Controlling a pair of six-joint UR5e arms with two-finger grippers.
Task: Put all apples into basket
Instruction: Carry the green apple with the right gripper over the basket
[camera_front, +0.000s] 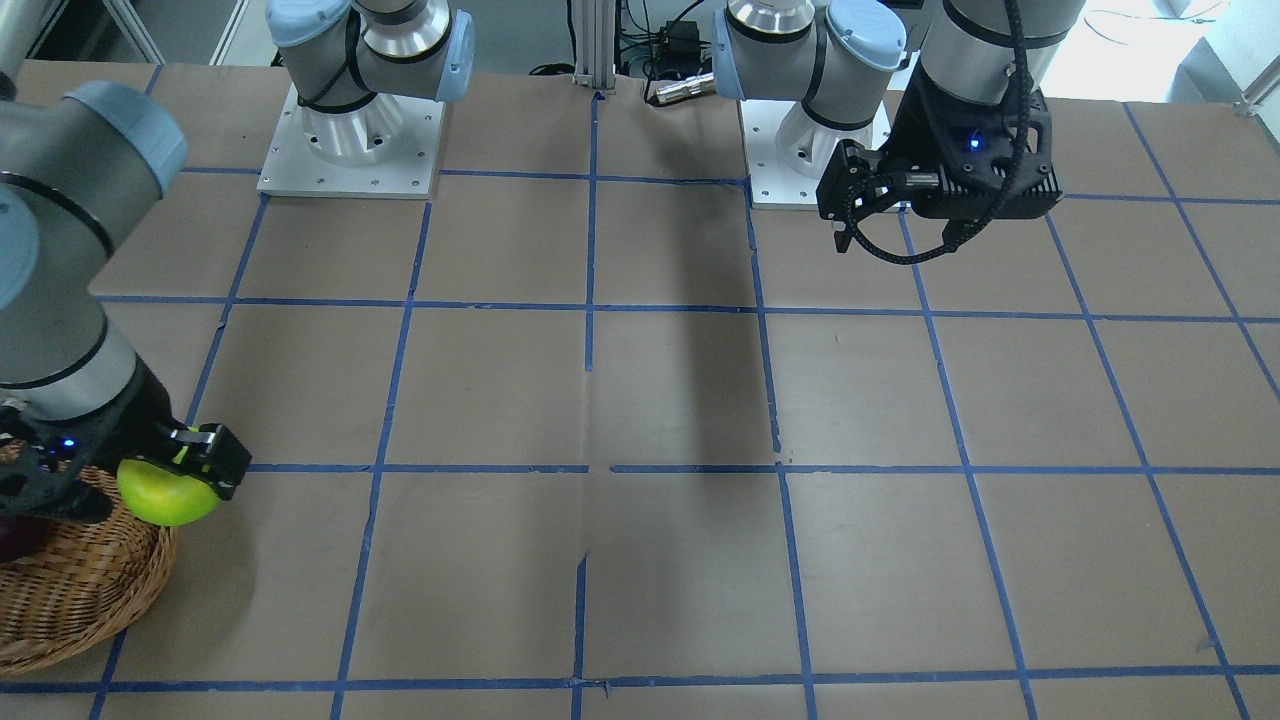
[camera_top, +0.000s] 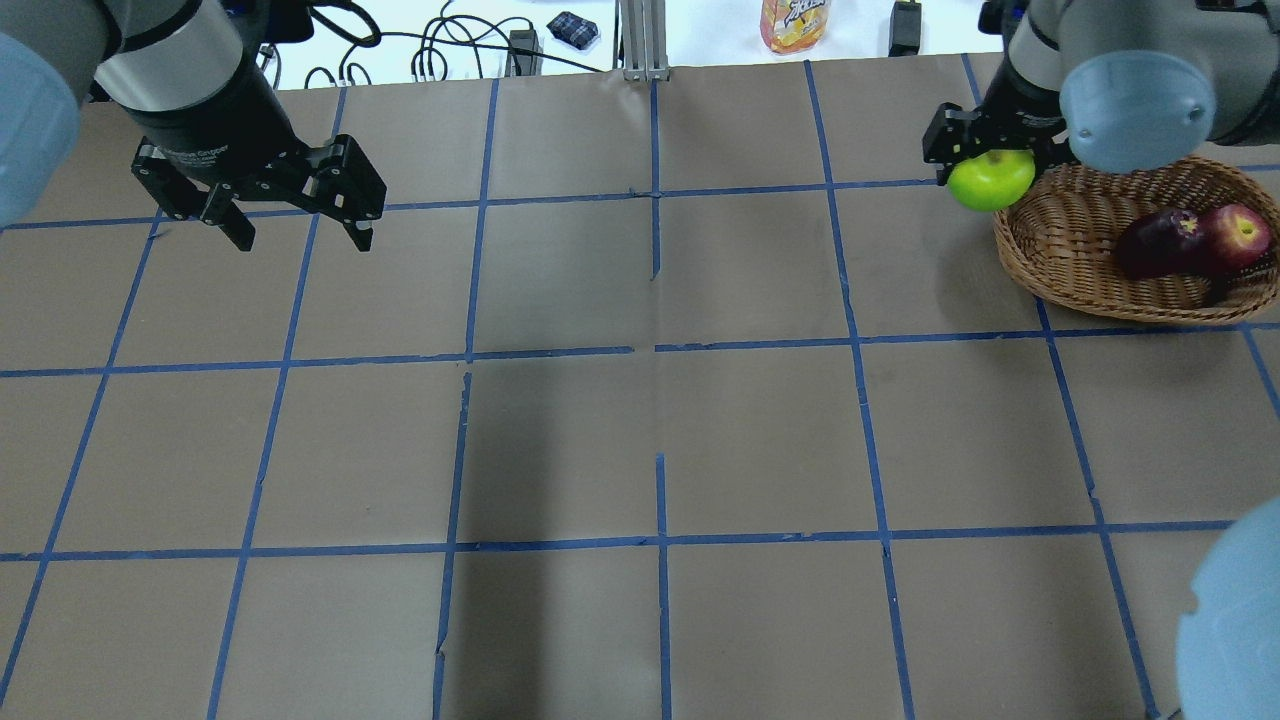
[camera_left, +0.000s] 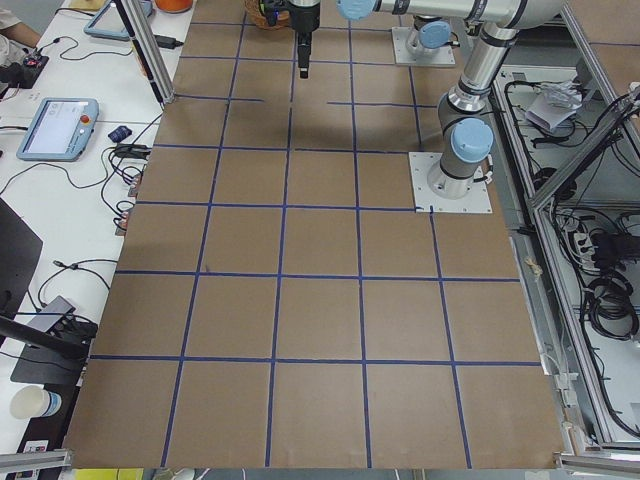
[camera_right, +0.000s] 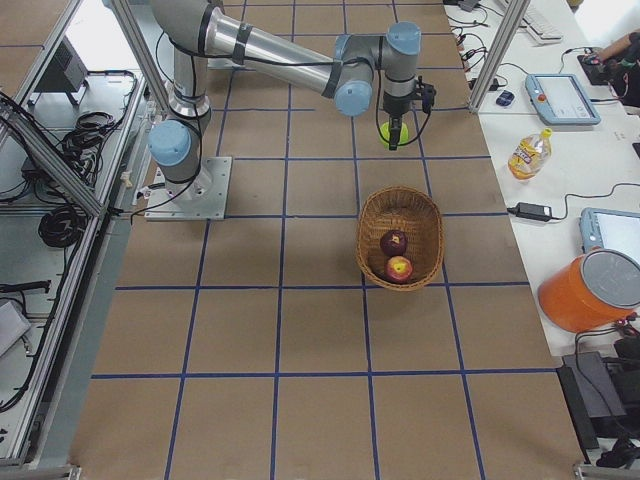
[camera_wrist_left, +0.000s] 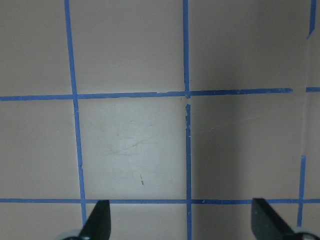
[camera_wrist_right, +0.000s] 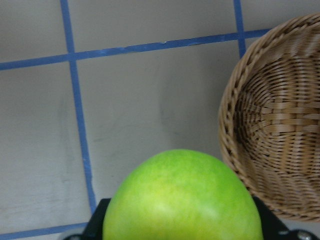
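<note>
Where the green apple (camera_top: 990, 180) is: upper right of the overhead view, just left of the basket's rim and outside the basket.
Right gripper (camera_top: 992, 165): closed around the green apple, one finger on each side. The wrist view shows the apple filling the lower centre of the frame between the two black fingers.
Basket (camera_top: 1080, 285): woven wicker, at the right edge of the overhead view, resting on the table. In the right wrist view its near rim curves in from the right edge and the weave inside that end is bare.
Dark apple (camera_top: 1160, 243): inside the basket, toward its right end, touching the red apple.
Red apple (camera_top: 1238, 235): inside the basket, at the far right of the overhead view, stem dip facing up.
Left gripper (camera_top: 303, 235): upper left of the overhead view, fingers spread wide with nothing between them. Its wrist view shows only the two fingertips at the lower edge and the table below.
Table (camera_top: 640, 450): brown paper surface divided into squares by blue tape lines.
Separation: the two grippers are well apart, at opposite upper corners of the overhead view.
</note>
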